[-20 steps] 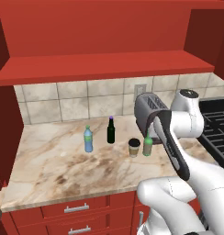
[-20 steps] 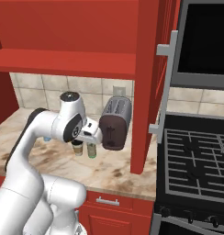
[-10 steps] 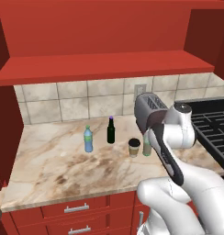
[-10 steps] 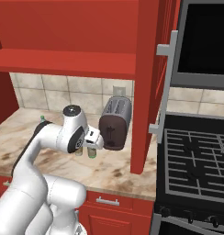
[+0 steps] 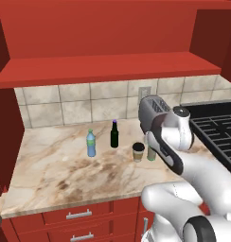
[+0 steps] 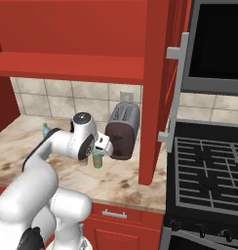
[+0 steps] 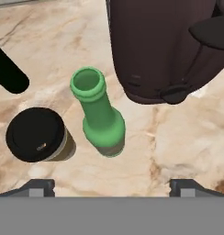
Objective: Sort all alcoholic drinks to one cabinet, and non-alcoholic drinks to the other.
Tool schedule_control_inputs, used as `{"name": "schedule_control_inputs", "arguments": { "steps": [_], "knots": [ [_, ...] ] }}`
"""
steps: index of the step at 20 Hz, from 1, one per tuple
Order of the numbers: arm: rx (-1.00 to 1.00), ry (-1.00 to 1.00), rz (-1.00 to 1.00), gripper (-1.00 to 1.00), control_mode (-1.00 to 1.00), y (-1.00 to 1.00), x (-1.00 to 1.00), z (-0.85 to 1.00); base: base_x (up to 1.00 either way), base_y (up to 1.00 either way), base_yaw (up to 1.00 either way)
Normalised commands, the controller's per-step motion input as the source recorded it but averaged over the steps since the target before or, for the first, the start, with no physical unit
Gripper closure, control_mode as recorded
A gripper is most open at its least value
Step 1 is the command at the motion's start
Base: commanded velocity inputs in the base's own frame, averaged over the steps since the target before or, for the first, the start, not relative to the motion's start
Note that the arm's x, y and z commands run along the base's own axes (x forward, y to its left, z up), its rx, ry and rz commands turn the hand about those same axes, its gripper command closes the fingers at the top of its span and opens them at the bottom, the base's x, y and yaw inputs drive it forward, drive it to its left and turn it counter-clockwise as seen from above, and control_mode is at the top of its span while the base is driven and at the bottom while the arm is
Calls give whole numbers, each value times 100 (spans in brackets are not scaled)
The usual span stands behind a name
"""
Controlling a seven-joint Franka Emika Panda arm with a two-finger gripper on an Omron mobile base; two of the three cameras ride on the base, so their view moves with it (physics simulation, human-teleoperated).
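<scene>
**Lining up on the green bottle**

Marble counter (image 5: 56, 170) under red cabinets. Green bottle (image 7: 99, 120) stands near the counter's stove-side end, just beside the paper cup (image 7: 36, 134) and close to the toaster (image 7: 164, 50). The gripper (image 7: 111, 186) is on the near side of it, tilted towards it, jaws spread wide, holding nothing. Looks like the reach-in step; next it needs to move forward to bring the bottle between its fingers without bumping the cup.

On the desk (image 5: 56, 175), left to right: plastic bottle (image 5: 91, 143), capped glass bottle (image 5: 114, 134) farther back, paper cup (image 5: 138, 152), open glass bottle (image 7: 99, 117) just beside it, toaster (image 6: 123, 131) at far right.
</scene>
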Motion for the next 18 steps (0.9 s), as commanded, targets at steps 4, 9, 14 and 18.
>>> {"name": "schedule_control_inputs", "arguments": {
  "steps": [4, 9, 14, 18],
  "knots": [
    [0, 0, 0, -100, -100, 0, 34, -25, 0, 0, 0],
    [0, 0, 0, -100, -100, 0, 31, -29, 0, 0, 0],
    [0, 0, 0, -100, -100, 0, 17, -23, 0, 0, 0],
    [1, -1, 0, -100, -100, -1, 7, -12, 0, 0, 0]
  ]
}}
